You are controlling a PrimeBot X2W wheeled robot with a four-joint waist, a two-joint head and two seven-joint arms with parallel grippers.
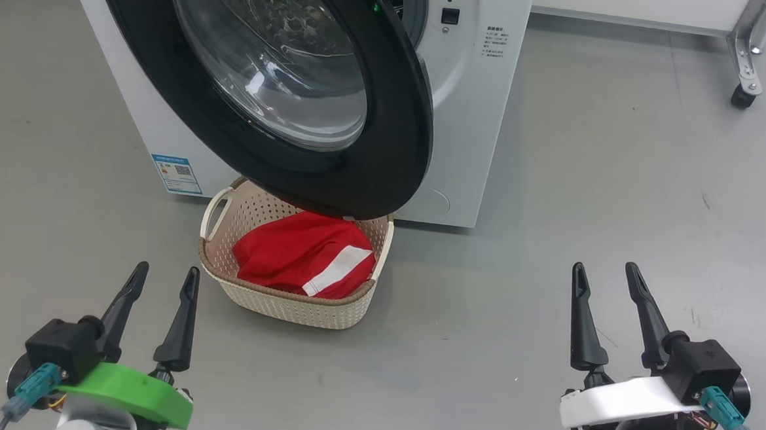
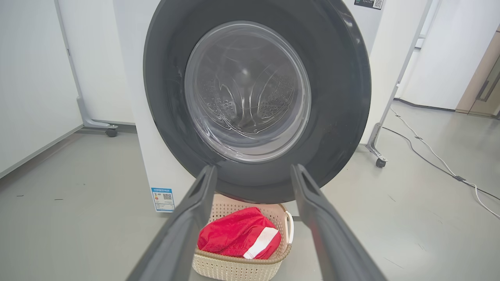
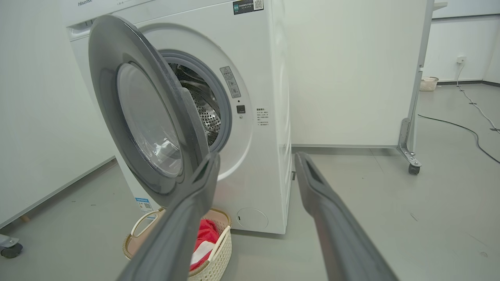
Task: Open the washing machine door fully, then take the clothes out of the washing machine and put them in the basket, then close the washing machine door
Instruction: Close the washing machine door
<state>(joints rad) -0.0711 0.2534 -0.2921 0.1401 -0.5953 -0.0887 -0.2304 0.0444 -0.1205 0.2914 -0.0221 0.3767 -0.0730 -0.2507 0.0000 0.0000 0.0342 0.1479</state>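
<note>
A: Checking left pincer (image 1: 167, 268)?
B: Standing wide open, gripping nothing, hovering low over the floor (image 1: 554, 204) at the lower left of the head view.

A: Checking right pincer (image 1: 604, 266)?
B: Likewise standing wide open and gripping nothing, hovering at the lower right, well apart from the washing machine (image 1: 473, 115).

A: Locating the clothes (image 1: 289, 249)?
B: Lying bunched inside the basket (image 1: 286, 308), showing red fabric and a white stripe. Sitting ahead of the left pincer and slightly to its right, near but not touching. Lying well to the left of the right pincer.

A: Locating the basket?
B: Resting on the floor just in front of the washing machine, near the blue label (image 1: 176, 174), partly tucking under the lower edge of the washing machine door (image 1: 394, 130).

A: Reporting door position?
B: Standing partly open, angling out from the front panel, exposing the perforated drum (image 3: 207, 113) in the right wrist view. Facing the left pincer squarely in the left wrist view, keeping apart from both pincers.
</note>
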